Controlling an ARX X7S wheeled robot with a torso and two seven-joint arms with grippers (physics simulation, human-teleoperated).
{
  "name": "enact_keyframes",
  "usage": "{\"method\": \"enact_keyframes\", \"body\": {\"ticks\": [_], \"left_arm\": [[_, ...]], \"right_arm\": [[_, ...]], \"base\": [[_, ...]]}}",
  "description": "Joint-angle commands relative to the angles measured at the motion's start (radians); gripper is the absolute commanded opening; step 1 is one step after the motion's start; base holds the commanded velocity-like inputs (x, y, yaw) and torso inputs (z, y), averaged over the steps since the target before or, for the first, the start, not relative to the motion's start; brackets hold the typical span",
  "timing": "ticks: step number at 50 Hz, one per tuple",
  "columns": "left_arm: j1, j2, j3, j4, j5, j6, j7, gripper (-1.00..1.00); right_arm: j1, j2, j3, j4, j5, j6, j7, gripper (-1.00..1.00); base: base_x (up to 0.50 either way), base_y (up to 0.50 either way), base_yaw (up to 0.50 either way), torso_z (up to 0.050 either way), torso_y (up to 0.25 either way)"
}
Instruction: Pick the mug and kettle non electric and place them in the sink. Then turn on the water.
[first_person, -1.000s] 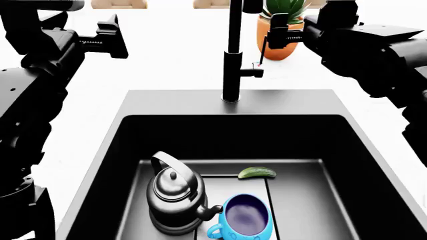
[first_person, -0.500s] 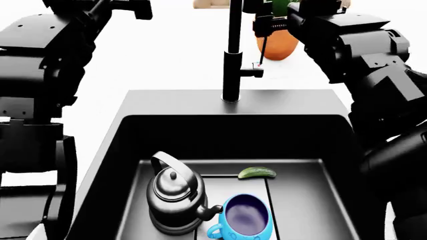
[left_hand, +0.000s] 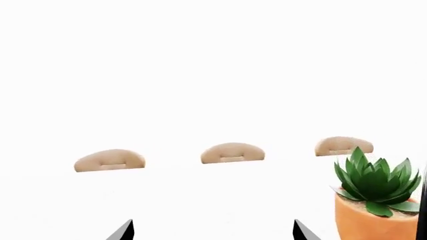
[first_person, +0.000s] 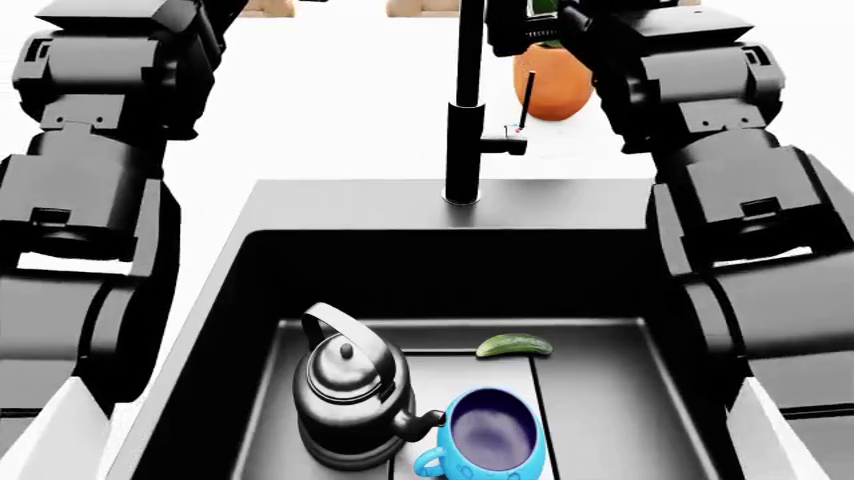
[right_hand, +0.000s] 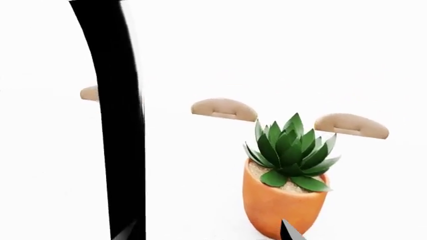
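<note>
The dark grey kettle (first_person: 350, 395) stands upright in the black sink (first_person: 267, 215), at its near left. The blue mug (first_person: 489, 436) stands upright next to it, touching its spout side. The black faucet (first_person: 463, 100) rises behind the basin, its small side lever (first_person: 507, 143) pointing right; no water shows. My left gripper (left_hand: 213, 232) is open and empty, held high over the far counter. My right gripper (right_hand: 210, 234) is open and empty, with the faucet column (right_hand: 113, 125) by one fingertip and the plant pot by the other.
A small green cucumber-like thing (first_person: 514, 345) lies on the sink floor behind the mug. An orange plant pot (first_person: 551, 85) with a green succulent (right_hand: 290, 150) stands right of the faucet. Tan stool seats (left_hand: 232, 153) show beyond the counter. My arms (first_person: 100, 150) flank the sink.
Both arms have swung up and forward, and both grippers have moved toward the top edge of the head view. The kettle, mug and faucet lever have not moved.
</note>
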Motion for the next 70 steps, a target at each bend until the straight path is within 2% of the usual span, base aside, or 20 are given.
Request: {"method": "enact_keyframes", "body": {"ticks": [1,12,70], "left_arm": [[-0.057,0.052,0.041,-0.158,0.042,0.065,0.054,1.00],[-0.054,0.057,0.015,-0.158,0.058,0.048,0.045,1.00],[-0.056,0.064,-0.055,-0.159,0.117,0.035,0.053,1.00]], "right_arm": [[-0.008,0.036,0.236,0.000,-0.201,0.061,0.031,1.00],[-0.007,0.034,0.254,0.000,-0.225,0.065,0.028,1.00],[-0.012,0.031,0.262,0.000,-0.229,0.071,0.027,1.00]], "base": [[0.00,0.00,0.00,0.000,0.000],[0.00,0.00,0.00,0.000,0.000],[0.00,0.00,0.00,0.000,-0.105]]}}
